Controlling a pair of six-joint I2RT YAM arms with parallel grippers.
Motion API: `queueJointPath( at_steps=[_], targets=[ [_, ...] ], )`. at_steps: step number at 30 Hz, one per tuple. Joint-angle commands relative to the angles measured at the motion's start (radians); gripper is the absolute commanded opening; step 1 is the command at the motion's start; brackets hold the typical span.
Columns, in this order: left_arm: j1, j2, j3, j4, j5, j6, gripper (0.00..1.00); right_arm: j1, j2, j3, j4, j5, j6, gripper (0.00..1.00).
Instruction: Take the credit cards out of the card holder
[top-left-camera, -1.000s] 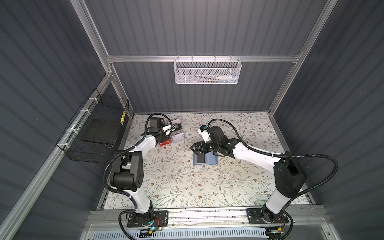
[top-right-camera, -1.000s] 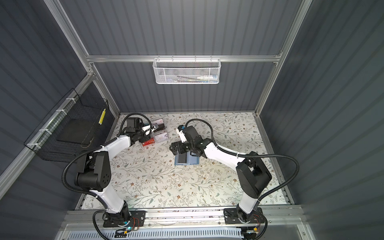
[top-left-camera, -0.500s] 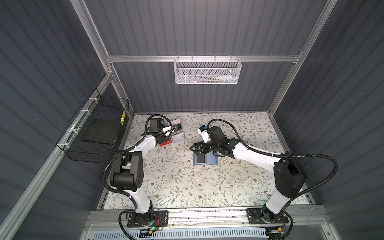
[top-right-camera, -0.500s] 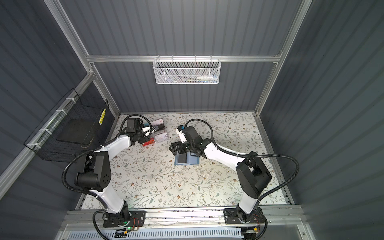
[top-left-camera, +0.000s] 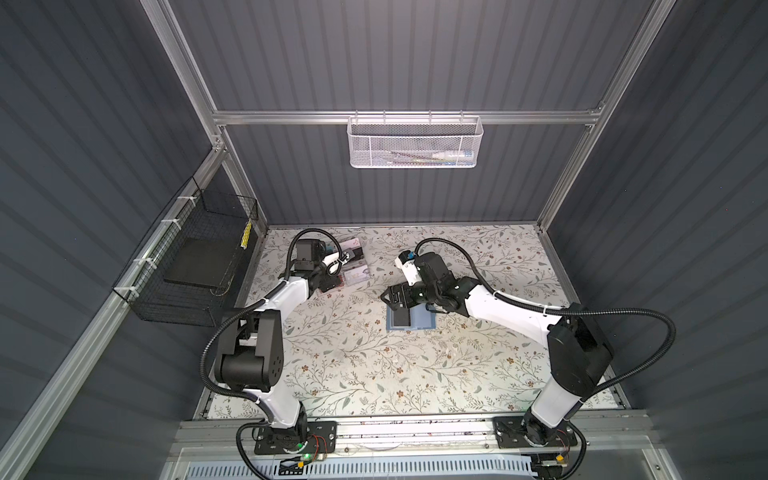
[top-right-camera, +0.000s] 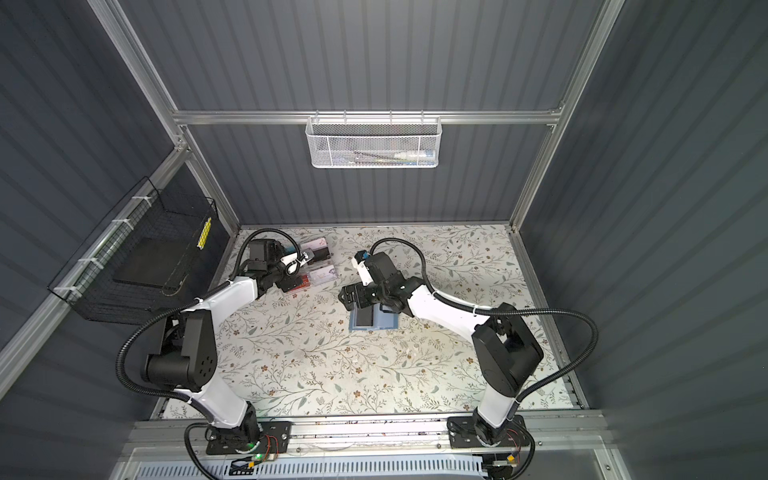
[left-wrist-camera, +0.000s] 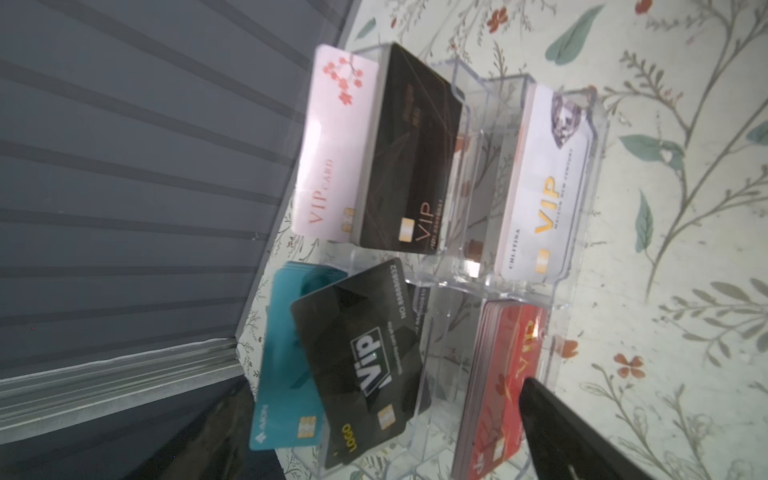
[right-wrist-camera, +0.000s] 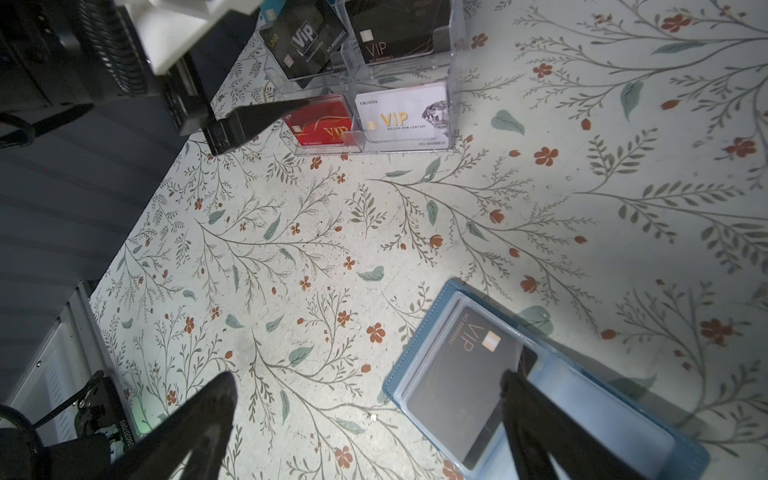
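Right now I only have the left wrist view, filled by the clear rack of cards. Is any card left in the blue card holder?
Observer: Yes. A black VIP card lies in a clear sleeve of the open card holder.
Operator: Where is the right end effector?
Observer: The right end effector hangs open over the holder's edge, with one fingertip above that card. It does not touch.
Operator: Is mine holding anything?
Observer: No. The left end effector stands open at the rack, with nothing between its fingers.
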Motion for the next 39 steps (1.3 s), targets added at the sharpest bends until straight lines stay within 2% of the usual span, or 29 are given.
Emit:
queueJointPath(
  at_steps=[1,9,13,16,20,25,28,30,39],
  targets=[
    [0.006,-0.066,-0.014,0.063,0.058,-0.103,1.00,0.006,0.000,-0.008,-0.001,0.011,-0.016,0.99],
    [0.006,-0.166,-0.057,0.183,0.070,-0.441,1.00,-0.015,-0.014,-0.012,0.000,0.052,-0.032,0.99],
    [0.006,-0.211,-0.130,0.344,-0.092,-0.771,1.00,-0.049,0.027,0.040,-0.021,0.059,-0.014,0.99],
    [0.006,-0.256,-0.170,0.356,-0.105,-0.961,1.00,-0.068,0.086,0.129,-0.072,0.082,-0.028,0.99],
    [0.006,-0.356,-0.246,0.312,-0.158,-1.206,1.00,-0.090,0.201,0.278,-0.119,0.033,-0.039,0.99],
    [0.006,-0.431,-0.354,0.309,-0.144,-1.357,1.00,-0.094,0.334,0.444,-0.144,-0.023,-0.062,0.99],
    [0.006,-0.405,-0.378,0.308,-0.111,-1.417,1.00,-0.095,0.417,0.554,-0.171,-0.041,-0.057,0.99],
    [0.008,-0.385,-0.388,0.288,-0.137,-1.475,1.00,-0.092,0.469,0.618,-0.182,-0.060,-0.054,0.99],
    [0.043,-0.319,-0.443,0.409,-0.099,-1.639,1.00,-0.093,0.642,0.823,-0.210,-0.117,-0.044,0.99]
  ],
)
